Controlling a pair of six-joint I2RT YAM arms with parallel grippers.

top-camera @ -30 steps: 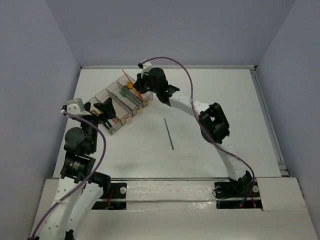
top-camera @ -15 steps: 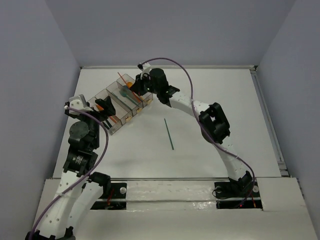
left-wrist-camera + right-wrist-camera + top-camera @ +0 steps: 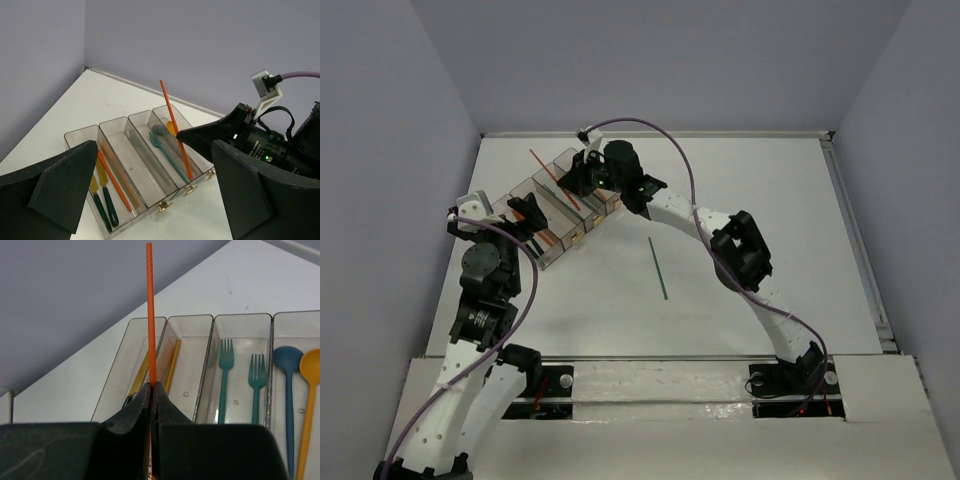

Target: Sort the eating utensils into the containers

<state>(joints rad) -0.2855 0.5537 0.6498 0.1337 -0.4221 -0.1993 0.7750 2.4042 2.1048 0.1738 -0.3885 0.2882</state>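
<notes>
The containers [image 3: 127, 160] are glossy clear plastic, the orange stick [image 3: 172, 125] smooth plastic, the table [image 3: 75, 100] matt white.

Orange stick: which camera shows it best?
Left wrist: nearly the whole orange stick shows, slanting over the bins. Right wrist shows only the part above the right gripper; top view shows it tiny.

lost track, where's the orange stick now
Top view, far left: the orange stick is pinched in the right gripper's fingers above the clear bins.
</notes>
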